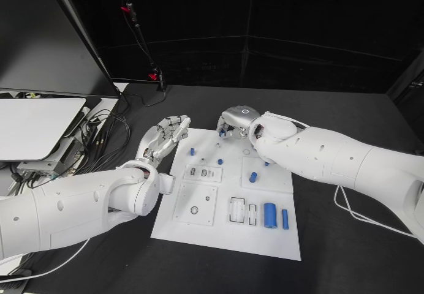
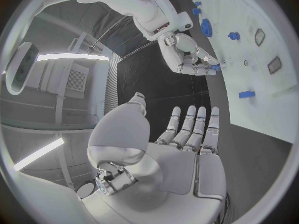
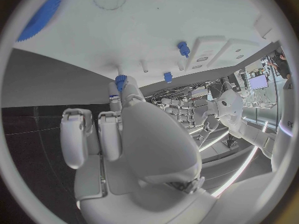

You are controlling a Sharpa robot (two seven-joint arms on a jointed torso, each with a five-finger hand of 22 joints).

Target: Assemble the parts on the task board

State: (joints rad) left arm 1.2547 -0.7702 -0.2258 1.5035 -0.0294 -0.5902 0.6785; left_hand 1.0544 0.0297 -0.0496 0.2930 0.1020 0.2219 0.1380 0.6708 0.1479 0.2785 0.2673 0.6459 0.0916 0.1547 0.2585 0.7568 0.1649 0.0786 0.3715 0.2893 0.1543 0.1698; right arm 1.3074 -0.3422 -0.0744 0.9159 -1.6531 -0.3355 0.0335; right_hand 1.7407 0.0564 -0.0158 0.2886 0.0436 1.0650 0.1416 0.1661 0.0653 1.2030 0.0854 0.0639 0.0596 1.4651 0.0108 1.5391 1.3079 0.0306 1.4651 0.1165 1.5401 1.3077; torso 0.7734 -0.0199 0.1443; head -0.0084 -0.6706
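In the head view, the task board (image 1: 231,233) lay as a white plate in the middle of the black table (image 1: 353,257), its long axis running away from the robot with a slight tilt. Two long blue parts (image 1: 271,215) lay side by side near the board's near right corner, their long axes along the board's length. A shorter blue part (image 1: 253,177) lay mid-board, pointing the same way, and a small blue part (image 1: 193,150) stood near the far left edge. The left hand (image 1: 166,136) hovered just off the board's far left corner, fingers straight, apart and holding nothing. The right hand (image 1: 232,125) hung over the far edge, fingers curled downward. Bare table lay open on the right of the board and in front of it; cables and a pale tray (image 1: 35,125) crowded the left.

In the left wrist view, the left hand (image 2: 187,149) showed a flat palm with fingers extended side by side, empty, beside the board's edge (image 2: 249,99). The right hand (image 2: 190,57) pinched a small blue piece (image 2: 215,67) at its fingertips, close to the board's edge.

In the right wrist view, the right hand (image 3: 118,134) had its fingers drawn together round a small blue piece (image 3: 121,78), which pointed toward the board (image 3: 156,30) and sat at its rim. A blue peg (image 3: 184,49) stood upright on the board nearby.
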